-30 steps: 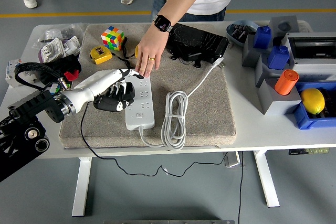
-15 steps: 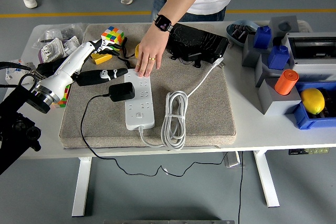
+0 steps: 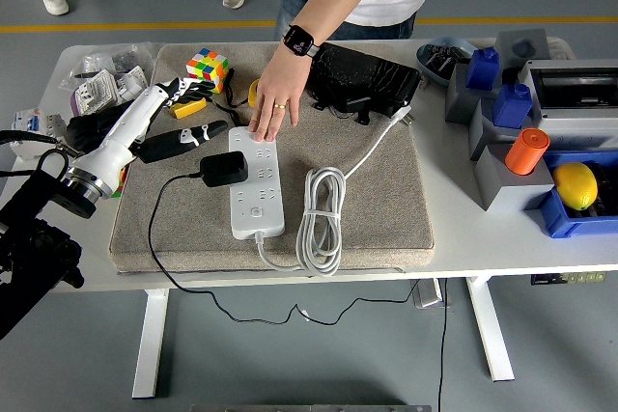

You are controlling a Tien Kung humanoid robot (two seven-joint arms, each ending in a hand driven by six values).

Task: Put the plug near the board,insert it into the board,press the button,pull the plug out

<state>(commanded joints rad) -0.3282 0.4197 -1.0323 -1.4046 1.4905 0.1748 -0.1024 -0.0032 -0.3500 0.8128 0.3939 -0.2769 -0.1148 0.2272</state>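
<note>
The black plug (image 3: 224,169) sits in the left side of the white power board (image 3: 256,187) on the grey mat (image 3: 367,205), its cable trailing off the tabletop (image 3: 502,238) edge, just as it did 0.5 s ago. The left hand (image 3: 179,108) has drawn slightly further back toward the mat's far-left corner, well clear of the plug, its fingers (image 3: 188,134) loosely spread and holding nothing. The person's hand (image 3: 273,103) still presses on the far end of the board, unmoved.
</note>
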